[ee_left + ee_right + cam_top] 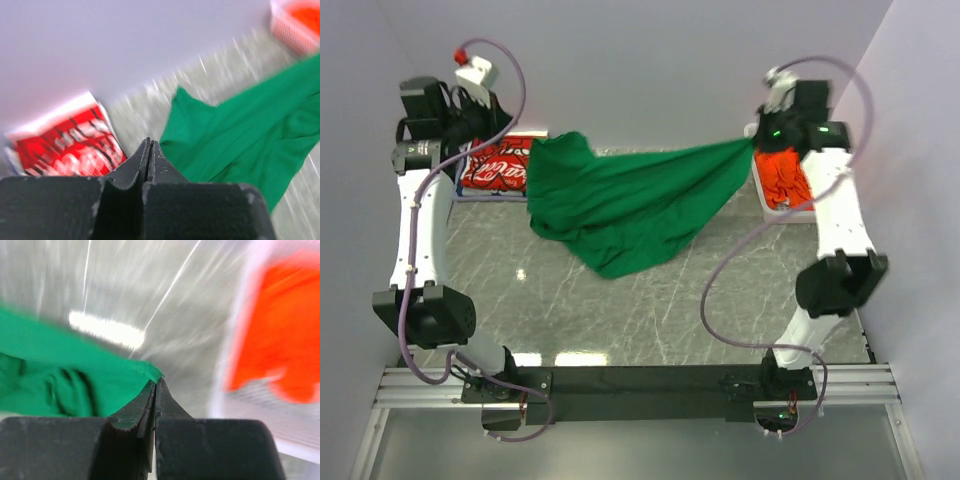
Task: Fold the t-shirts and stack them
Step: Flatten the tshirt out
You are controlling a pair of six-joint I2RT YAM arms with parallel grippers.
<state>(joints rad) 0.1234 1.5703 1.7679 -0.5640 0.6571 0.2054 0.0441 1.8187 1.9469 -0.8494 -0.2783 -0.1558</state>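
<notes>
Pinching right gripper (156, 383): shut on a corner of the green t-shirt (630, 205), which is held up, likely for spreading.
Left gripper (149, 146): fingers pressed together, nothing held.
Table (620, 310): green t-shirt is draped between red t-shirt (495, 165) and orange t-shirt (785, 175).

The green t-shirt (630, 205) is plain bright green all over. The red t-shirt (495, 168) has white letters on it. The orange t-shirt (783, 172) is plain. The basket (786, 214) is white. The table (620, 310) is grey with thin white lines.
</notes>
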